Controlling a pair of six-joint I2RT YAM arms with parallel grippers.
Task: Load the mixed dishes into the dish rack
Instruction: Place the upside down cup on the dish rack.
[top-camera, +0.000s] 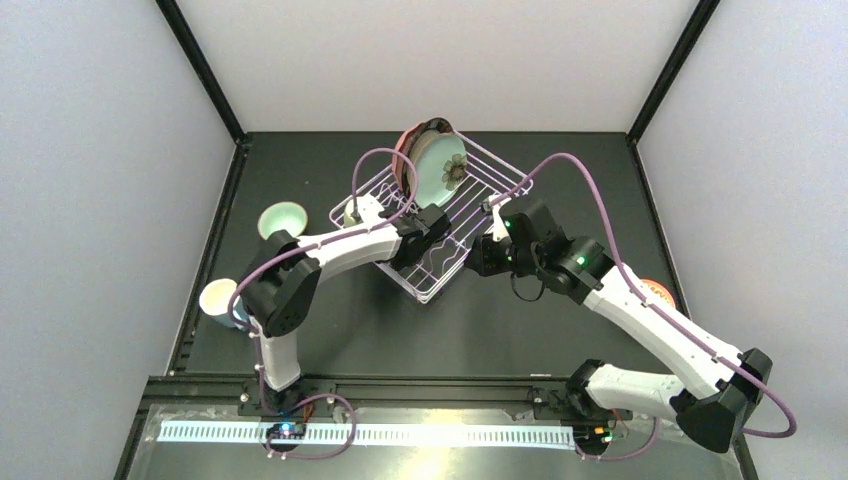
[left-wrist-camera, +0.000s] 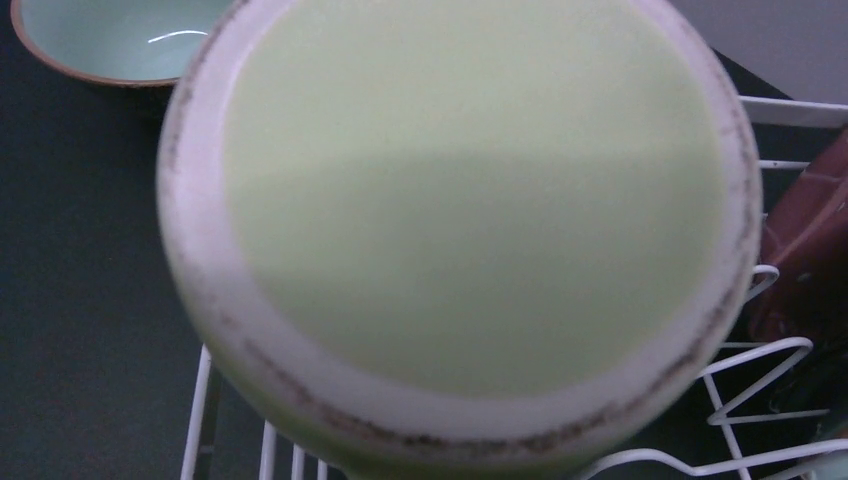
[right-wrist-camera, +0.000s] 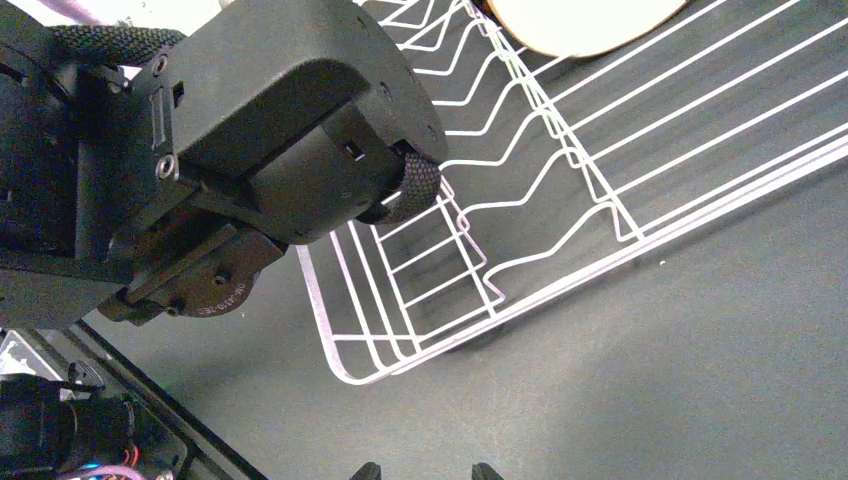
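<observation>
The white wire dish rack (top-camera: 425, 294) sits mid-table, with a mint flowered plate (top-camera: 443, 165) and a pink-rimmed plate (top-camera: 408, 152) standing at its far end. My left gripper (top-camera: 362, 211) is over the rack's left side, shut on a pale-green cup (top-camera: 351, 213). The cup's round pale-green face with a white speckled rim (left-wrist-camera: 470, 200) fills the left wrist view and hides the fingers; rack wires (left-wrist-camera: 760, 372) show below it. My right gripper (right-wrist-camera: 425, 472) hovers open over bare table just outside the rack's near corner (right-wrist-camera: 400, 340), nothing between its fingertips.
A pale-green bowl (top-camera: 282, 218) (left-wrist-camera: 110, 40) stands left of the rack. A light-blue mug (top-camera: 243, 318), cream inside, sits at the table's left edge, an orange-patterned bowl (top-camera: 657, 292) behind my right arm. The left arm's black wrist (right-wrist-camera: 290, 130) looms close.
</observation>
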